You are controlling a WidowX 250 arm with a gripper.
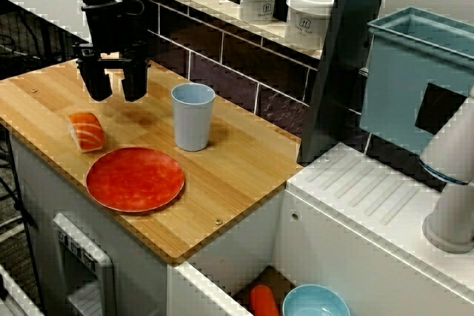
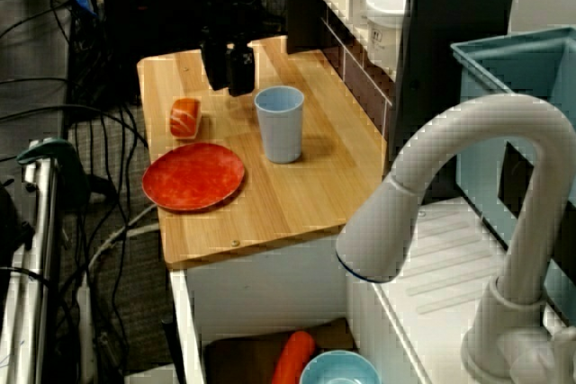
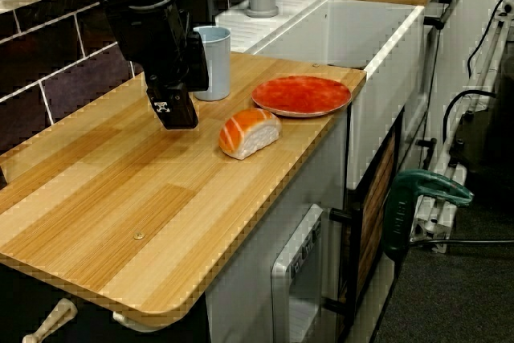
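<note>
1 downward-pointing hand point(image 1: 113, 85) near sushi point(image 1: 87, 130)

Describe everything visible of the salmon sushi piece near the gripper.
The salmon sushi piece is a small block: orange top with pale stripes over a white base. It lies flat on the wooden counter, close to the red plate but apart from it. The open gripper hangs beside it, not touching.

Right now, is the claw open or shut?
Open: the claw holds its two fingers apart, and the wooden counter shows between them.
</note>
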